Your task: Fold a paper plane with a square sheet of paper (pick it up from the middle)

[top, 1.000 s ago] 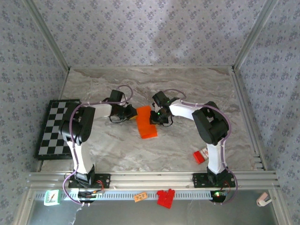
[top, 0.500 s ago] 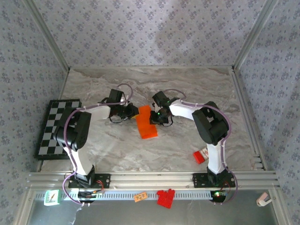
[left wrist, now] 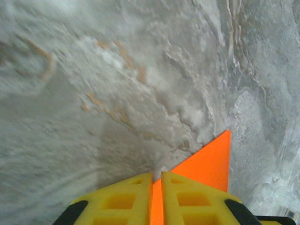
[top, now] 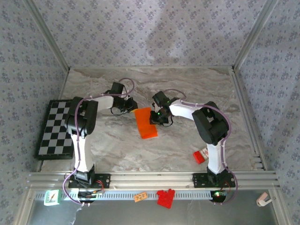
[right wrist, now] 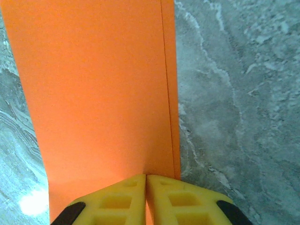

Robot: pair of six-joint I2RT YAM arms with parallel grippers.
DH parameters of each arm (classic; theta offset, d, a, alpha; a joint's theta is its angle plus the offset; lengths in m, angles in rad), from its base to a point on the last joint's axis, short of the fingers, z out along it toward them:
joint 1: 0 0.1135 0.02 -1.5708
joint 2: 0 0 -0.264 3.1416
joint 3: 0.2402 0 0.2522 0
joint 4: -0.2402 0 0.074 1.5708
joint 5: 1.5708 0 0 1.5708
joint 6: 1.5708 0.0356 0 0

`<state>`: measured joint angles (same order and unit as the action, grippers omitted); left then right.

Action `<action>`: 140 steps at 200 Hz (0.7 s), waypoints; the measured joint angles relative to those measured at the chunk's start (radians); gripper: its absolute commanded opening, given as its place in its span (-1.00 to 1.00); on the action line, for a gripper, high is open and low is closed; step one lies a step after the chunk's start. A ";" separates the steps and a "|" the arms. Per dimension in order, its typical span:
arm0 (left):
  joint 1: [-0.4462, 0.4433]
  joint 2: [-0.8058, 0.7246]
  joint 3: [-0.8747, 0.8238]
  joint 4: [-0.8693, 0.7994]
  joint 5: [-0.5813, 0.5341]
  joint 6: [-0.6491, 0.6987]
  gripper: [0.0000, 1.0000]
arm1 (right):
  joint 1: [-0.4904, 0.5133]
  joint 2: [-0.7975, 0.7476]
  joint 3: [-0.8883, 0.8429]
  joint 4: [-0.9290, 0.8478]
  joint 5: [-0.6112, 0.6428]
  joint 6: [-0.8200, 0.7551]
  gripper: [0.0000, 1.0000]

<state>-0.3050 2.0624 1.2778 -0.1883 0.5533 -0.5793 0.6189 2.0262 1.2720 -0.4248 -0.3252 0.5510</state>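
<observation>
Centrally on the marble worktop [top: 187,89] sits the orange square sheet of paper [top: 146,124], folded into a narrow strip. The left tool [left wrist: 157,180] is at its far-left corner, slightly open. The right tool [right wrist: 146,183] pinches its right edge, fingers pressed together.

sheet [top: 146,124]: on the table [top: 201,89], about midway, between the two grippers
left gripper [top: 133,108]: at the sheet's far left corner, slightly open
right gripper [top: 153,117]: at the sheet's right edge, clamped on it
checkerboard [top: 56,129]: at the table's left edge, well apart from the sheet
box [top: 200,156]: on the table, just left of the right arm's base
tag [top: 139,197]: before the table, just left of the blocks [top: 165,198]
</observation>
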 measured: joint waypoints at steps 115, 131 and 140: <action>-0.014 -0.171 -0.099 0.024 -0.037 -0.014 -0.71 | 0.000 -0.008 -0.022 0.031 -0.004 0.025 -0.73; -0.055 -0.174 -0.120 0.059 -0.026 -0.040 -0.71 | 0.000 -0.008 -0.023 0.034 -0.007 0.033 -0.73; -0.077 -0.167 -0.128 0.062 -0.020 -0.052 -0.71 | -0.001 -0.008 -0.024 0.035 -0.008 0.036 -0.73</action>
<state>-0.3817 1.8950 1.1496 -0.1261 0.5331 -0.6315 0.6182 2.0186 1.2484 -0.3901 -0.3328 0.5869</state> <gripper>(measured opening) 0.145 0.136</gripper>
